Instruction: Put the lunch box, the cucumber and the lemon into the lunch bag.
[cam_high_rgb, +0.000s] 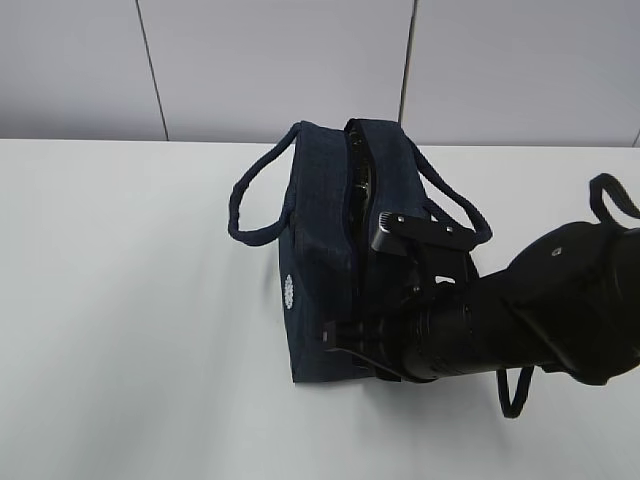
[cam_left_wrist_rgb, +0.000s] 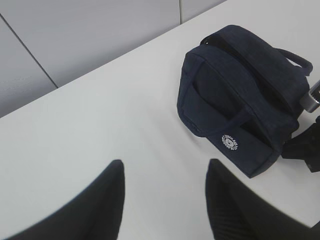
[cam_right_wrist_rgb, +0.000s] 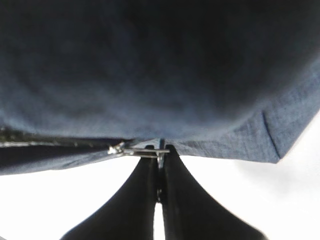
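The dark navy lunch bag (cam_high_rgb: 318, 225) stands on the white table with its top zipper partly open near the far end. It also shows in the left wrist view (cam_left_wrist_rgb: 235, 90) and fills the right wrist view (cam_right_wrist_rgb: 150, 65). My right gripper (cam_right_wrist_rgb: 160, 149) is shut on the metal ring pull (cam_right_wrist_rgb: 145, 150) of the zipper, at the bag's near end (cam_high_rgb: 337, 338). My left gripper (cam_left_wrist_rgb: 165, 167) is open and empty above bare table, left of the bag. The lunch box, the cucumber and the lemon are not in view; what lies inside the bag is hidden.
The bag's two loop handles hang out to the left (cam_high_rgb: 250, 205) and right (cam_high_rgb: 460, 215). The white table (cam_high_rgb: 120, 300) stretches to a grey panelled wall (cam_high_rgb: 270, 60) behind. The right arm (cam_high_rgb: 530, 310) covers the table's right front.
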